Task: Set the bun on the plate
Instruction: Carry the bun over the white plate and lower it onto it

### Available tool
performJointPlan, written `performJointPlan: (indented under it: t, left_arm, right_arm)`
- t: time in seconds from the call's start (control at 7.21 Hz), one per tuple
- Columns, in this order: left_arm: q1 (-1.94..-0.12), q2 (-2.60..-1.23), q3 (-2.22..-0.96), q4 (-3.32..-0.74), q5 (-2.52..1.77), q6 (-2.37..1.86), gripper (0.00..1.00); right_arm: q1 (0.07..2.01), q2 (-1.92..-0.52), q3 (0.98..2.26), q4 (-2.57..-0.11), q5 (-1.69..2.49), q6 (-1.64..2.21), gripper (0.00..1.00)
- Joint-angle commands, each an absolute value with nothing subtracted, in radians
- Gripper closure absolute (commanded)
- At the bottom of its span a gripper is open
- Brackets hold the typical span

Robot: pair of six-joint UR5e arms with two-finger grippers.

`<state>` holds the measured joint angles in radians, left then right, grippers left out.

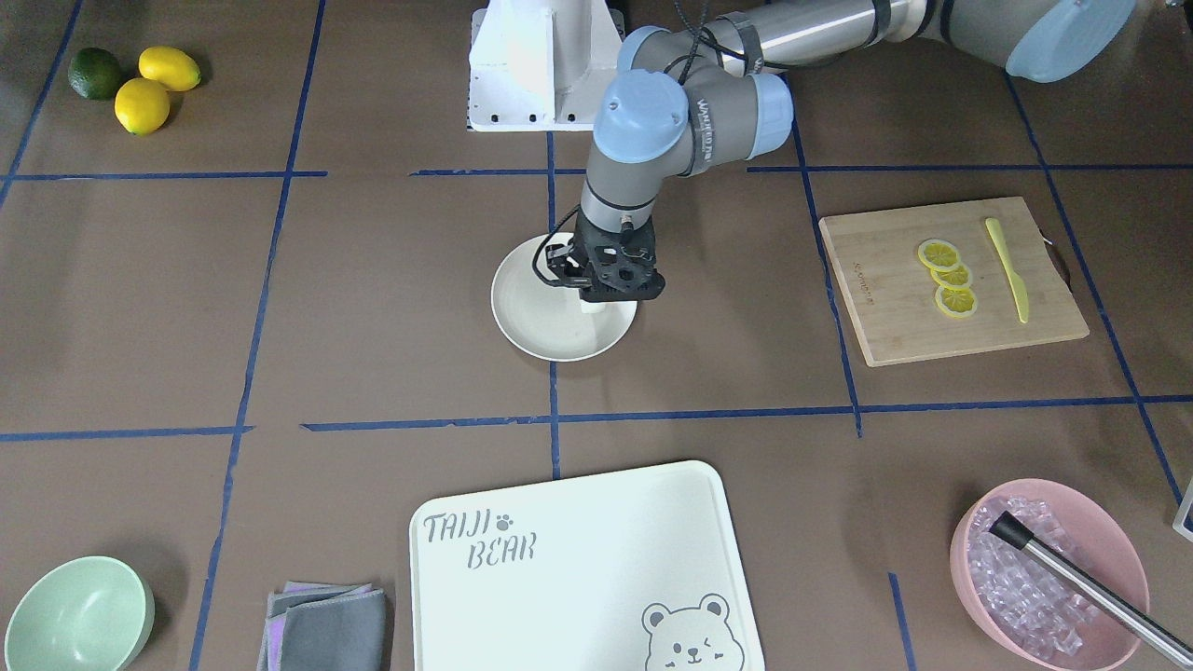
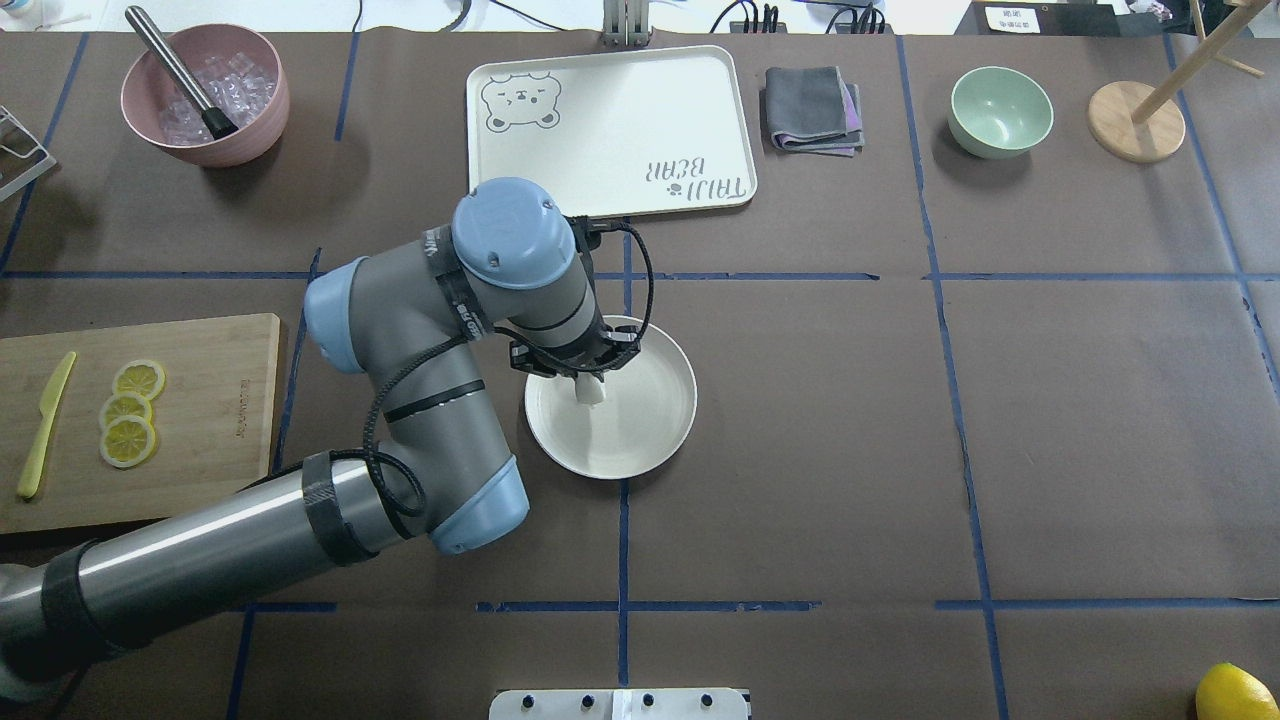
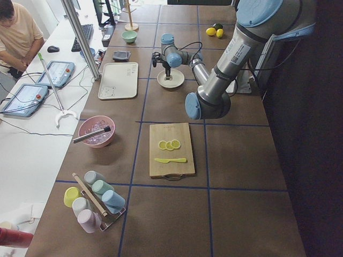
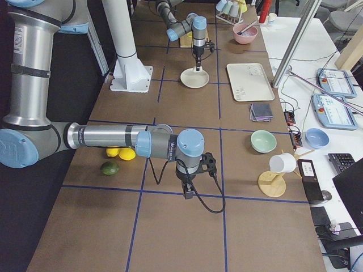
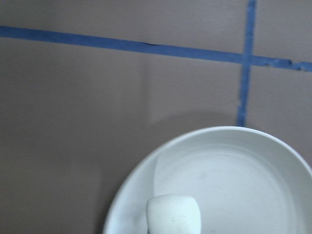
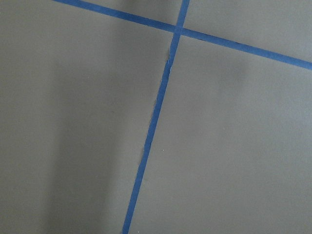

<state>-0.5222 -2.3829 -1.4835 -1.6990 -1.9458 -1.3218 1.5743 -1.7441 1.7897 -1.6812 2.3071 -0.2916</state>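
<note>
The cream plate [image 1: 541, 317] [image 2: 640, 430] lies at the table's middle. My left gripper [image 1: 601, 296] [image 2: 588, 380] points straight down over the half of the plate nearest the robot, opening on the bun [image 2: 590, 393], a small white lump sticking out below the fingers. In the left wrist view the bun [image 5: 173, 214] sits at the bottom edge above the plate [image 5: 234, 170]; the fingers do not show there. My right gripper [image 4: 189, 190] appears only in the exterior right view, low over bare table near the lemons, and I cannot tell whether it is open or shut.
A white bear-print board [image 2: 610, 125] lies beyond the plate, with a grey cloth [image 2: 812, 108] and a mint-green bowl [image 2: 1000, 110] beside it. A wooden board [image 2: 150, 420] with lemon slices and a yellow knife lies on the left. A pink bowl [image 2: 205, 95] holds ice.
</note>
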Motion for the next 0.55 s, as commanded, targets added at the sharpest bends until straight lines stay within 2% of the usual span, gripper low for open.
performJointPlan:
  t: [0.0,0.14,0.42]
  left_arm:
    - [-0.473,-2.408,-1.453,-1.703,-1.925,-1.330,0.63]
    - [-0.468,-2.405,-1.453,-1.703,-1.925,-1.330,0.46]
    - [-0.468,-2.405,-1.453,-1.732,-1.925,-1.327,0.01]
  right_arm:
    - [1.574,-1.744,1.790,-1.681,2.307,-0.291,0.00]
    - [1.575,-1.744,1.792,-1.681,2.307,-0.291,0.00]
    - [1.575,-1.744,1.792,-1.681,2.307,-0.291,0.00]
